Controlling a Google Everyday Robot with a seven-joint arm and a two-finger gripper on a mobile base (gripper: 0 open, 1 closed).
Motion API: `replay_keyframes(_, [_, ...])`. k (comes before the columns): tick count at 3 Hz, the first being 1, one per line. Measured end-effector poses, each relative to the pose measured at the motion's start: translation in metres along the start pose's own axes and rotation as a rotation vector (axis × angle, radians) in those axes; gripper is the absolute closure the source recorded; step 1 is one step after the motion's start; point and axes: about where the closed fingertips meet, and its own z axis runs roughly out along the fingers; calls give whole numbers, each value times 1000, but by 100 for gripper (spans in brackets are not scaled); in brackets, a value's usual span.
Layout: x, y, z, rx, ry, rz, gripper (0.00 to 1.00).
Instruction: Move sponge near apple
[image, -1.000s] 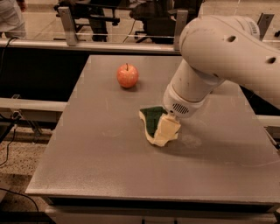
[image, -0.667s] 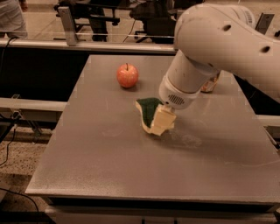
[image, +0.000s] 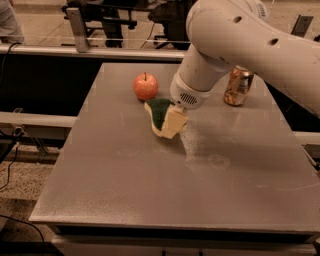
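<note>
We see the gripper (image: 173, 122), jaws clamped on the sponge (image: 159, 110), just beside the apple (image: 145, 86). A can (image: 238, 86) stands behind the arm (image: 260, 45).

On your table (image: 125, 190) the apple (image: 146, 86) sits toward the far side. Just in front of it and to its right, the gripper (image: 172, 124) clasps the tilted sponge (image: 159, 111). The can (image: 238, 86) stands farther right, partly behind the arm.

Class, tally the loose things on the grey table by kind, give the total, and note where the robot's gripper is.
apple: 1
sponge: 1
drink can: 1
Total: 3
The gripper is shut on the sponge, holding it tilted close beside the apple.
</note>
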Motion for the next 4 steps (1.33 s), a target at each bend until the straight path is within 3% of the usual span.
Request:
replay_keyframes(2, [-15, -21, 15, -29, -14, -56, 100])
replay_keyframes(4, [-18, -38, 28, -52, 23, -98, 58])
